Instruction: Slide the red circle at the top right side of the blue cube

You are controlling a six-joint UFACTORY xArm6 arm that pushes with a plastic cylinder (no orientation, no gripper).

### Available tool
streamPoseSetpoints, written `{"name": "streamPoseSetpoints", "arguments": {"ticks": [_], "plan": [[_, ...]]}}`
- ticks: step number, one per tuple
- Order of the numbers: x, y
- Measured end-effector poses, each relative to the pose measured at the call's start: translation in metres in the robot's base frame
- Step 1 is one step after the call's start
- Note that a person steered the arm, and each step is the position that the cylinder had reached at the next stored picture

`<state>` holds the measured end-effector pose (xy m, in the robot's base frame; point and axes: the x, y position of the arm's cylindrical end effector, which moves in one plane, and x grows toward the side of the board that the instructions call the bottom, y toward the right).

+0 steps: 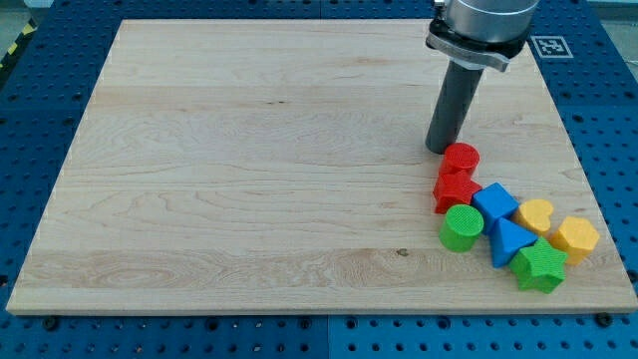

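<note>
Tip (439,149) just left of circle (461,157), the cube (493,203) below-right, all near board's (249,150) right edge.

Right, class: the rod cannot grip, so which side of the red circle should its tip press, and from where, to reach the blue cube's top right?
Press the red circle on its upper-left wall, from the view's left, where my tip stands beside it. Top right of the blue cube lies rightward and slightly down. The circle's wall is round, so I'd aim through the centre.
</note>
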<state>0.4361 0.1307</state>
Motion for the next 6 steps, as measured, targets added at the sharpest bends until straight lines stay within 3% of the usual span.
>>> {"name": "streamPoseSetpoints", "arguments": {"ticks": [2, 5, 6], "plan": [[0.004, -0.005], [0.042, 0.046], [-0.011, 0.020]]}}
